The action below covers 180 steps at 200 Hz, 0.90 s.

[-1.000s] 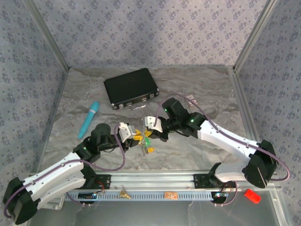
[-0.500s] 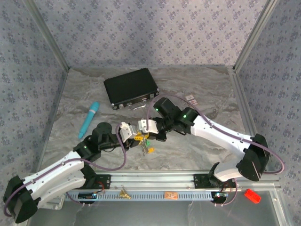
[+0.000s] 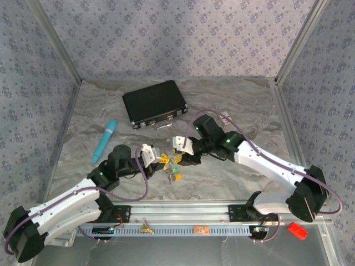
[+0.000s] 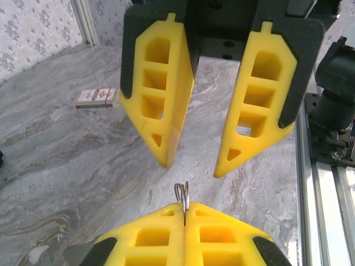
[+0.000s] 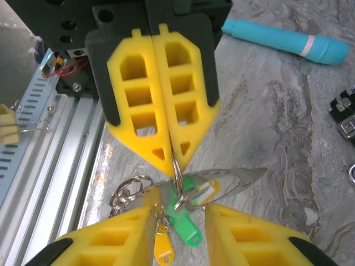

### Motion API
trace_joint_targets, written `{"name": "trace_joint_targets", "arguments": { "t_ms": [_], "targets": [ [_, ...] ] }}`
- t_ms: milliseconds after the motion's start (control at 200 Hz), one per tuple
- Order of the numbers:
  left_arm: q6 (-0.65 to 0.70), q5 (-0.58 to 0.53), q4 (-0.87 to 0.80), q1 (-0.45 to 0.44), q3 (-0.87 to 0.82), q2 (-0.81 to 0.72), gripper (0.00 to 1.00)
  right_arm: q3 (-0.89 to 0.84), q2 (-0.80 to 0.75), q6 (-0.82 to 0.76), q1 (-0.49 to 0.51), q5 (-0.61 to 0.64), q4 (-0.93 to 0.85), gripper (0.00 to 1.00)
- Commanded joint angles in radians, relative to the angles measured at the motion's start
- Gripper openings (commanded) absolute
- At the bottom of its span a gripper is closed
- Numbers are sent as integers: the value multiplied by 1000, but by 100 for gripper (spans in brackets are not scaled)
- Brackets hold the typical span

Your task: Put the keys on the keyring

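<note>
The left fingers (image 5: pixel 173 155) are pressed flat together on the keyring (image 4: pixel 182 195), a small metal ring pinched by its edge so that it sticks out past their tips. The right fingers (image 4: pixel 180 88) stand apart, gripping nothing. They face the left ones tip to tip, just short of the ring.

In the right wrist view the ring reaches from the closed tips into the gap between the open pair. The keys (image 5: pixel 188 228) cluster at its far end: a green head, a yellow head beside it and a bare silver blade lying across. More rings bunch next to them. Whether every key is threaded on the pinched ring I cannot tell.

All this sits over the counter (image 3: pixel 233 100) on the near side of the case (image 3: pixel 154 103), a little right of its middle. The stick (image 3: pixel 105 139) lies left of the case and nearer than it. A small box lies flat on the counter.
</note>
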Motion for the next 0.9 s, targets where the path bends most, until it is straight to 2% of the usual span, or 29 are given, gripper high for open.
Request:
{"name": "trace_joint_targets", "arguments": {
  "t_ms": [0, 190, 295, 425, 530, 630, 680, 715, 895],
  "targets": [
    [-42, 0, 184, -3, -38, -29, 0, -55, -12, 123, -7, -114, 190, 31],
    [-45, 20, 215, -4, -60, -53, 0, -78, 6, 141, -9, -126, 231, 29],
    [-50, 28, 230, -5, -67, -58, 0, -72, 20, 138, -10, -131, 227, 25],
    [-53, 36, 242, -5, -71, -59, 0, -65, 34, 133, -9, -132, 222, 16],
    [-55, 42, 242, -5, -72, -62, 0, -57, 36, 127, -10, -139, 211, 0],
    [-56, 5, 192, -5, -57, -63, 0, -35, 32, 100, -9, -132, 162, 0],
    [-46, -16, 140, -5, -41, -65, 15, -15, 30, 72, -7, -115, 118, 0],
    [-35, -26, 102, -5, -29, -64, 21, 3, 31, 48, -3, -93, 79, 0],
    [17, -43, -64, -7, 47, -28, 21, 122, 72, -103, 46, 33, -146, 0]
  ]
}}
